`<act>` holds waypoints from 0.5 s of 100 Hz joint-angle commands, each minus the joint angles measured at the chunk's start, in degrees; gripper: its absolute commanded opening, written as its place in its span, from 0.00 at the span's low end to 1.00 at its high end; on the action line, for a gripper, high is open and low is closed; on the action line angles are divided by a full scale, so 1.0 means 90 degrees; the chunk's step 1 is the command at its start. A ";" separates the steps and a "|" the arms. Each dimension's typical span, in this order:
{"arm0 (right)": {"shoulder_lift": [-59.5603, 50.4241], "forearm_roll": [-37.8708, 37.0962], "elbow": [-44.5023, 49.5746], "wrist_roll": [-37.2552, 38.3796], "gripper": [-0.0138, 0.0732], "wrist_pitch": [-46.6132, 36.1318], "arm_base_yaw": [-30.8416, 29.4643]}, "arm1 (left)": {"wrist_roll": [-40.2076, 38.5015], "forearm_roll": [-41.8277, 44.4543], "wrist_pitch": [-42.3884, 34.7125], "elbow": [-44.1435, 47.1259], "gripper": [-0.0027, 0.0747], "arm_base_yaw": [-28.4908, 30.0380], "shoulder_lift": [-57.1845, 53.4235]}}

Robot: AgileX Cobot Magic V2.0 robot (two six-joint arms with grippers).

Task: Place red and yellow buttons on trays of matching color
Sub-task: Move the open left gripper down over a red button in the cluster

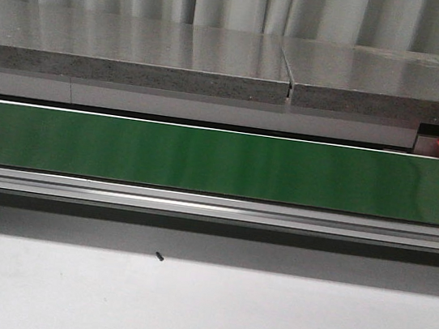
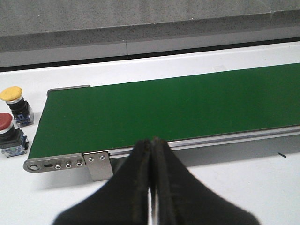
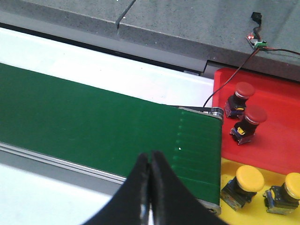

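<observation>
Left gripper (image 2: 151, 187) has its fingers clenched on nothing, with a yellow button (image 2: 14, 104) and red button (image 2: 9, 133) sitting on the tabletop (image 2: 243, 187) off the belt's (image 2: 178, 110) end. Right gripper (image 3: 149, 187) is clenched too, near the red tray (image 3: 276, 140) and yellow tray (image 3: 234, 213), two matching buttons on each.

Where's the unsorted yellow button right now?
In the left wrist view, the yellow button stands on the white table off the end of the green belt, beside a red button.

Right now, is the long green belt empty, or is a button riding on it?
Empty. The long green conveyor belt shows bare in all three views; the red and yellow buttons sit off its ends.
</observation>
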 commanded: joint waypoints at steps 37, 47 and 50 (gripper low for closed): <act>0.0008 0.0086 -0.0152 0.0004 0.08 -0.0343 0.0015 | -0.0069 -0.0050 -0.0463 -0.0164 0.82 -0.0041 0.0053; 0.0008 0.0086 -0.0152 0.0004 0.08 -0.0343 0.0015 | -0.0069 -0.0074 -0.0449 -0.0164 0.86 -0.0041 0.0053; 0.0008 0.0086 -0.0152 0.0004 0.08 -0.0343 0.0015 | -0.0069 -0.0074 -0.0449 -0.0164 0.85 -0.0041 0.0053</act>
